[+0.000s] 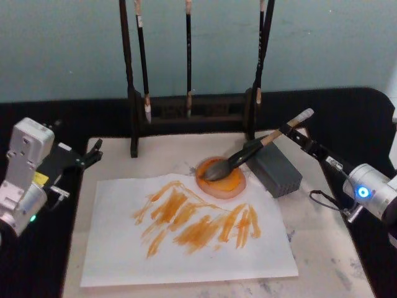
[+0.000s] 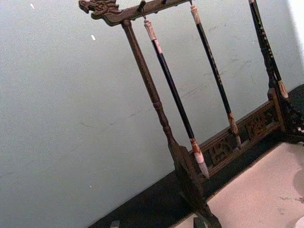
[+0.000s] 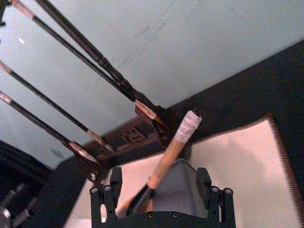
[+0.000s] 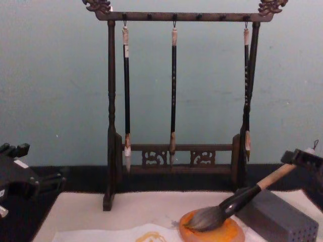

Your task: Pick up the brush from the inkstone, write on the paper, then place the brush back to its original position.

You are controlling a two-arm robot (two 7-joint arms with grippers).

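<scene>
While its bushy grey-brown bristles lay in the round, glossy orange inkstone [image 1: 234, 187], the brush [image 1: 246, 156] slanted upward. Its black ferrule leaned on a grey rectangular block [image 1: 280, 172], and its thick tan handle ended in a white wrap. The right gripper [image 3: 159, 175] reached in low from the right side of the bench [image 1: 347, 112], its arm stretched toward the handle's upper end. Its jaws stood wide, straddling the handle with a gap on each side. The flat white paper [image 1: 118, 257], streaked with orange strokes, lay on a cream mat [image 1: 167, 152] just beside the inkstone. Behind stood a dark carved wooden rack [image 4: 174, 16] with three thin brushes hanging from it. The left gripper [image 1: 93, 152] sat parked at the mat's left edge.
</scene>
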